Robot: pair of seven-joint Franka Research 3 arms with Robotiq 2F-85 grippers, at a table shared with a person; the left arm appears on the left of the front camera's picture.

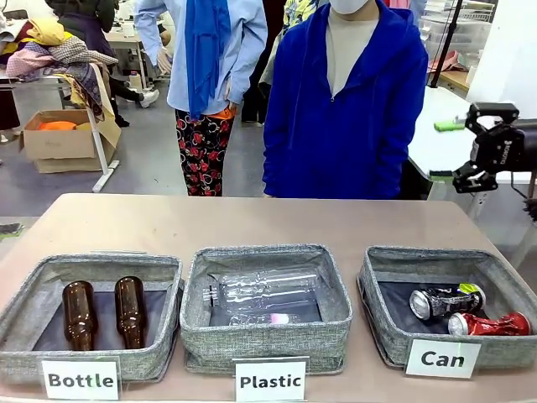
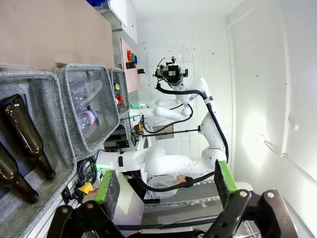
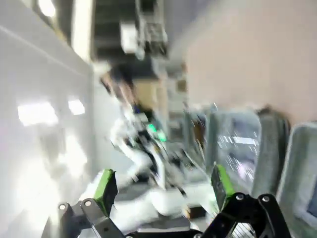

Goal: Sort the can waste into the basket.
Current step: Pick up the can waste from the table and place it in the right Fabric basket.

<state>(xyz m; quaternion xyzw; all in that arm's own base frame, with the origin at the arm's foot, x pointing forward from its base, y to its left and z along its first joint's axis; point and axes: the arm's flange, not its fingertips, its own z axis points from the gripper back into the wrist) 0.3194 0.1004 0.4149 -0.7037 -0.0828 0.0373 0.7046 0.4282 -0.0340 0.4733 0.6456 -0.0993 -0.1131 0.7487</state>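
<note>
**Can waste both in the "Can" basket, sorting looks done**

Can waste first: the dark can [image 1: 446,300] and the crushed red can [image 1: 490,323] both lie on their sides inside the basket [image 1: 379,277] labelled "Can", nearest us at the right end of the table [image 1: 252,220]. The two cans lie just beside each other, dark one behind, red one toward the front corner. We judge the placing step finished; nothing can-like is left out on the table. The next move, as we see it, calls only for the arms to keep clear and park, no further grasp.

Materials: the dark can is smooth metal with a silver end and colourful print, still round. The red one is dented and flattened, shiny. The basket is soft grey woven fabric with a dark lining and a white card on its front.

Left tool [image 2: 166,186] in its wrist view: fingers spread wide, green pads apart, nothing between them, hanging off the table's edge beside the bottle bin [image 2: 29,144].

Right tool [image 3: 163,191] in its own blurred view: also wide and empty. In the front view it is raised at the far right, well above and apart from the basket.

Farther off, a person in a blue jacket [image 1: 348,101] stands at the table's far side.
</note>
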